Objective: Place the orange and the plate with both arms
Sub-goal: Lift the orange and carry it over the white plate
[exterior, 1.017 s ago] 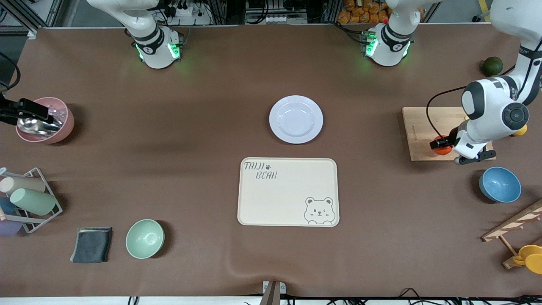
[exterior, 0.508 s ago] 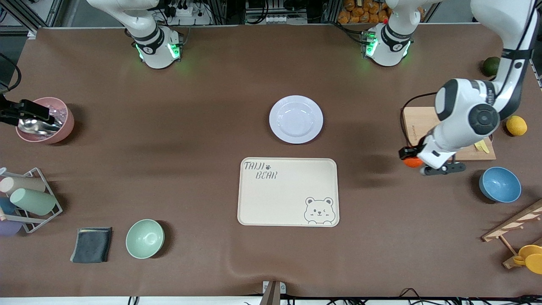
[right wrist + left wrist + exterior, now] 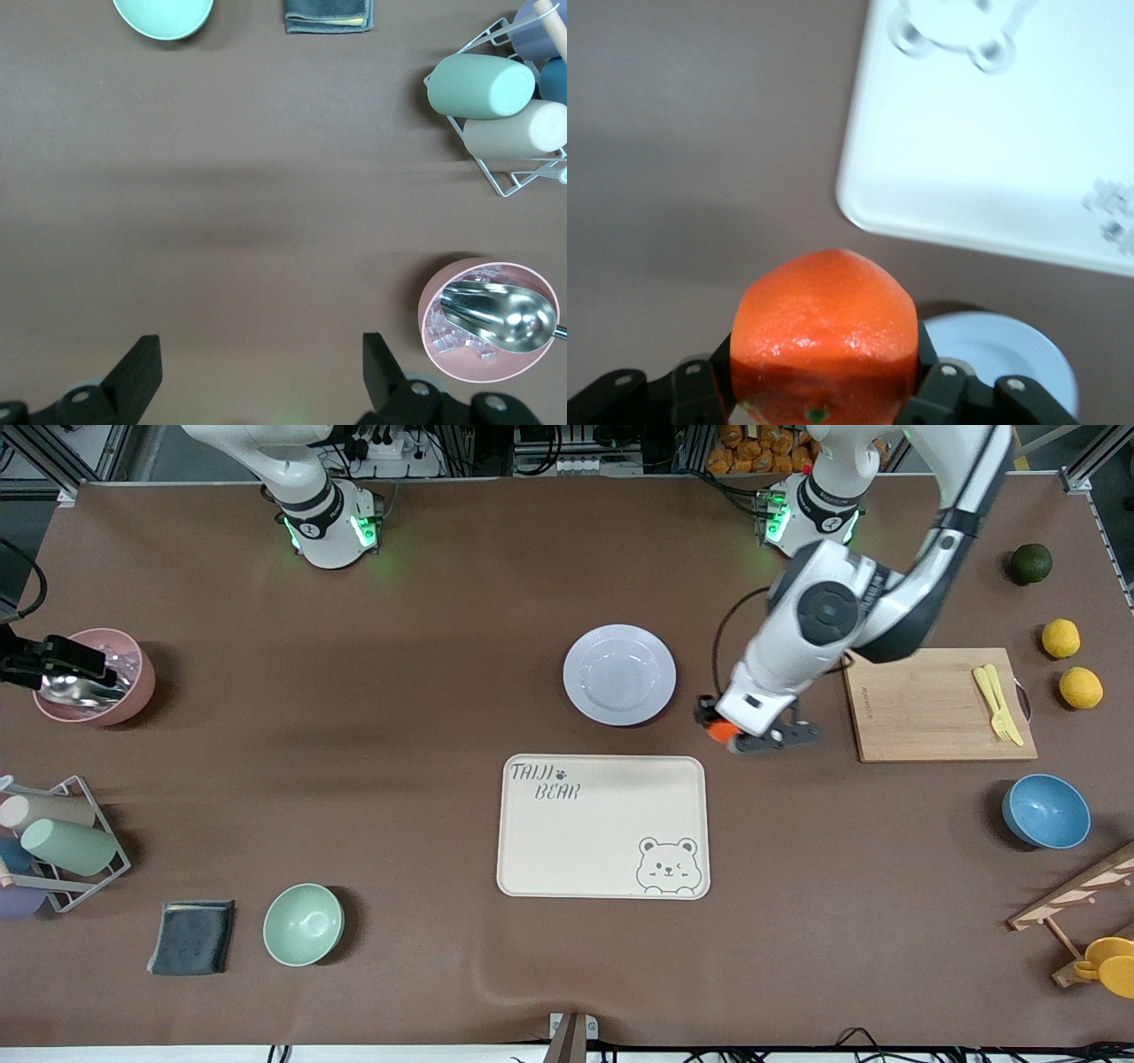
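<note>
— Around the left gripper (image 3: 728,733)?
— Up over bare desk (image 3: 425,691), between plate (image 3: 619,674) and cutting board (image 3: 939,704), just above the bear tray (image 3: 602,826) corner. Fingers (image 3: 943,390) clamped on the orange (image 3: 719,732).
— Anything blocking?
— Nothing between gripper and plate or tray.
— Hard to see?
— Orange mostly hidden under the wrist from the front; plain in the left wrist view.
— Right gripper (image 3: 261,372)?
— At the left edge of the front view; waiting high over desk, fingers spread wide, pink bowl (image 3: 487,319) with scoop nearby.
</note>
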{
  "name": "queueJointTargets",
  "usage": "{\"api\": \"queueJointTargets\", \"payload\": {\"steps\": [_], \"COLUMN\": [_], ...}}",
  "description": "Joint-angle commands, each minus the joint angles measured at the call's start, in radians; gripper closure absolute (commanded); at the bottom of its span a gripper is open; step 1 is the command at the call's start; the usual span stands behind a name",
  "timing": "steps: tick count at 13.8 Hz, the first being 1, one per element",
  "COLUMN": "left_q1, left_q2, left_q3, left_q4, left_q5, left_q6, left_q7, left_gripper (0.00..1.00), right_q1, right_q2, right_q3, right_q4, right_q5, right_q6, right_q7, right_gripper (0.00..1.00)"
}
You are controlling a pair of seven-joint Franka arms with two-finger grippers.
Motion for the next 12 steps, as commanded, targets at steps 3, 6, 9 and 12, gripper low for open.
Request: {"api": "queueJointTargets", "payload": {"steps": [3,6,9,12], "left_q1": [-0.151,-0.228,-0.266,-0.286], "left_q2": [0.079,0.146,0.214,0.274], "left_q3": [0.004,0.006,0.006,0.009], "left_q4": [0.007,0.003,-0.025,-0.056], "left_q5": [-0.006,-0.003,-0.002,0.0], "left_q6": [-0.011,0.012,0.065,0.165], "left_q7": [-0.131,-0.229,-0.272,-0.274], "left_gripper": [1.0,1.0,1.0,1.0], "right_q1": [0.005,0.008,0.023,0.026], "right_q2": [0.004,0.005,0.005,0.005], "right_q3": [-0.004,-0.004,-0.004,-0.003], "right_q4": [-0.006,-0.006,-0.009,-0.02], "right_q5": [0.031,0.031,0.031,0.031], "right_q6": [-0.007,-0.022,-0.03,-0.024], "right_q7": [0.017,0.017,0.076,0.073], "right_gripper": [0.0,0.0,0.0,0.0]}}
